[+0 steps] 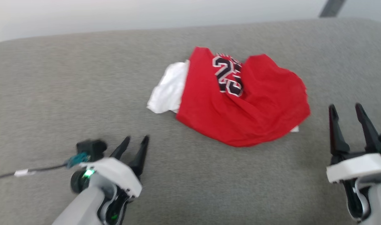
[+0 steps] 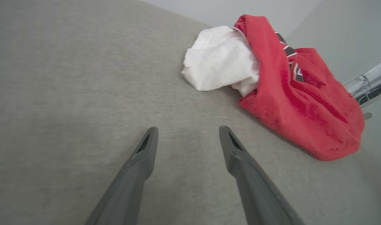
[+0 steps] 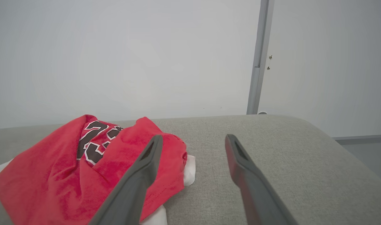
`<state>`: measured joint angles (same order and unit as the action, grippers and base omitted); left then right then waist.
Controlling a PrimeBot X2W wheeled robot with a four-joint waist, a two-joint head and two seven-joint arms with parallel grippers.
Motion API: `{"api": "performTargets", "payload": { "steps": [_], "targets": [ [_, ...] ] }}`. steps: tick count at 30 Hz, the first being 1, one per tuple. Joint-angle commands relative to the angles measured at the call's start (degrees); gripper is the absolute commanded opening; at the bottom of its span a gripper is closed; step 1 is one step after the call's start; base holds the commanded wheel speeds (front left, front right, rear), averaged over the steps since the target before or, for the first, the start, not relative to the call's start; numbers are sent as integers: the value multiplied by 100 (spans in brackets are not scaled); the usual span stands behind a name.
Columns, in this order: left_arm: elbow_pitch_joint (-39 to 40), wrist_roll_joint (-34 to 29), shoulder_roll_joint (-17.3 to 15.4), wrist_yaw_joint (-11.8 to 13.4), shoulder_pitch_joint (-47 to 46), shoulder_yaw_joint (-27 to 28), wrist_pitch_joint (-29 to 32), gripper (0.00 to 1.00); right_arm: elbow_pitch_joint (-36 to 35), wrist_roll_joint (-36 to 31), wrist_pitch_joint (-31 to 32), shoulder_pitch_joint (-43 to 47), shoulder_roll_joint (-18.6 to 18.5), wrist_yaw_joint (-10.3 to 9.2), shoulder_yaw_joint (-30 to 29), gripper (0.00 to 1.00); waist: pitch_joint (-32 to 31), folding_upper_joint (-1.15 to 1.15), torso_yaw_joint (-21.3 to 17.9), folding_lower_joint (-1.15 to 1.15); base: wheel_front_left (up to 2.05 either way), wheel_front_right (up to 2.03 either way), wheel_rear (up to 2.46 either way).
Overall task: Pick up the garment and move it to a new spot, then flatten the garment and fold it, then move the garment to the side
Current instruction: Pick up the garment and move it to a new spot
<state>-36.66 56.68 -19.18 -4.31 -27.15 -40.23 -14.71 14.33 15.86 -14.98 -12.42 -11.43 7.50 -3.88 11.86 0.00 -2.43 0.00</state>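
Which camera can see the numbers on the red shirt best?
The head view. It looks down on the garment, so the black numbers face the camera, though blurred. The right wrist view shows the numbers from low down, partly tucked in a fold. The left wrist view catches a thin sliver.

Bright, even light; head view motion-blurred.
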Motion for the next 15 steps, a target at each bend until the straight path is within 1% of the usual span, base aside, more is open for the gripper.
{"api": "performTargets", "payload": {
  "steps": [1,4,9,12,15],
  "targets": [
    [49,-95,-4,81,180,152,-51,100,12,-14,-27,127,-34,-1,-59,100,-228,0,269,0,0,0,0],
    [399,-464,20,217,603,804,-53,100,34,-33,-28,326,-60,-2,-191,100,-356,0,407,0,0,0,0],
    [1119,-1627,65,421,1403,1790,-53,100,58,-68,-28,566,-54,-1,-343,100,-524,0,474,0,0,0,0],
    [1527,-2375,138,478,1826,2281,-54,100,54,-71,-28,636,-67,-1,-418,100,-584,0,480,0,0,0,0],
    [1940,-3047,237,455,2122,2729,-54,100,3,-72,-27,676,-87,-1,-495,100,-621,0,482,0,0,0,0]
  ]
}}
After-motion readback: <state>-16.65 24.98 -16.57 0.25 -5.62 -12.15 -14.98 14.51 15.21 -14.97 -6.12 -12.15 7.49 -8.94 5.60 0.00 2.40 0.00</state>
